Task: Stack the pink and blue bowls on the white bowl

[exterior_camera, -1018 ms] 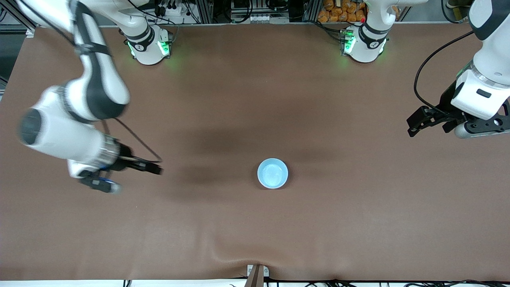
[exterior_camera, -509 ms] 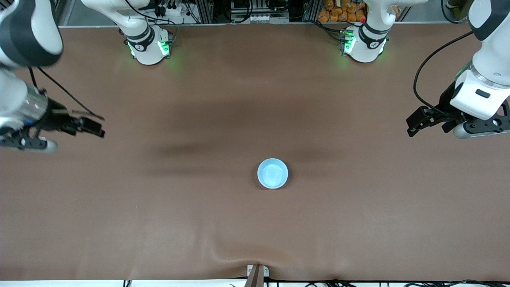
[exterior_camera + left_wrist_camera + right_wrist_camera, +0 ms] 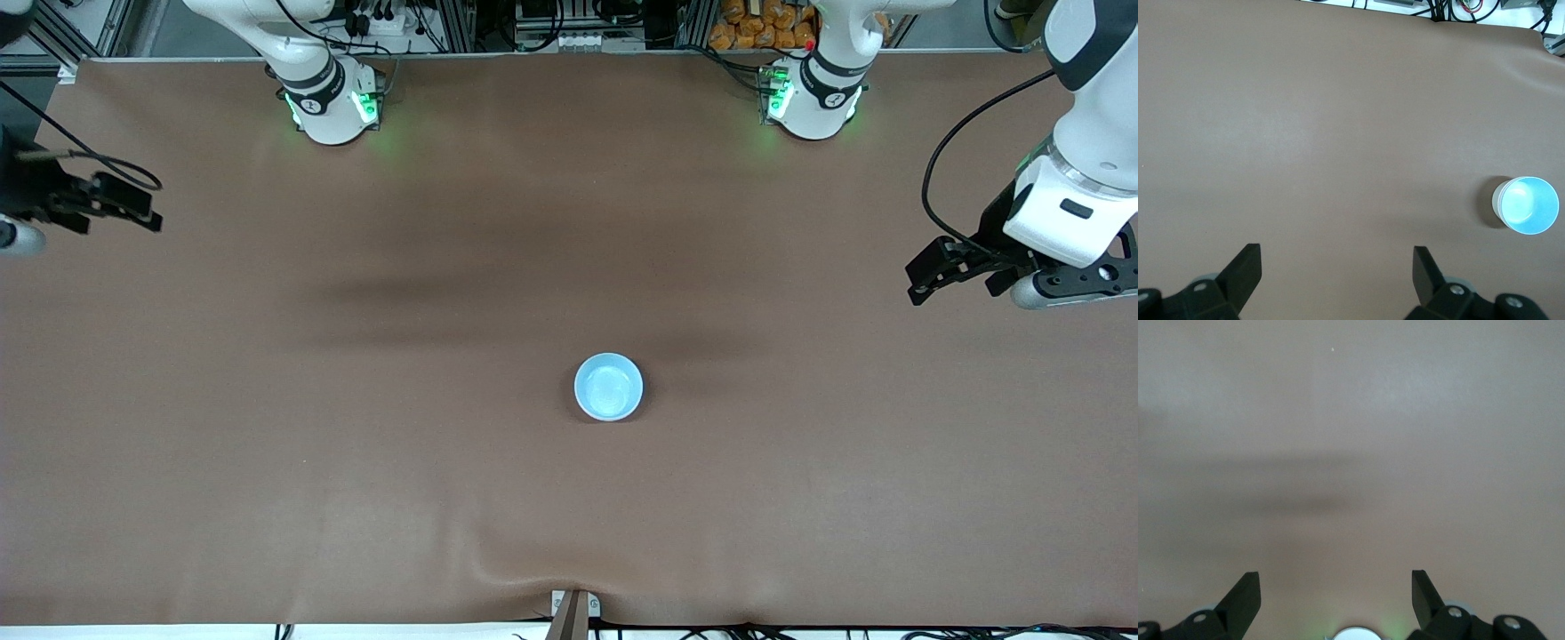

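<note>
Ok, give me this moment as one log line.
blue bowl: topmost, mid-table, untouched | left hand: open, over left end | right hand: open, over right end

The left gripper (image 3: 926, 277) hangs in the air over the left arm's end of the table, fingers (image 3: 1245, 267) spread wide and empty (its white wrist tilts down toward the table). The right gripper (image 3: 124, 204) is over the right arm's end, fingers (image 3: 1245, 593) likewise apart.
</note>
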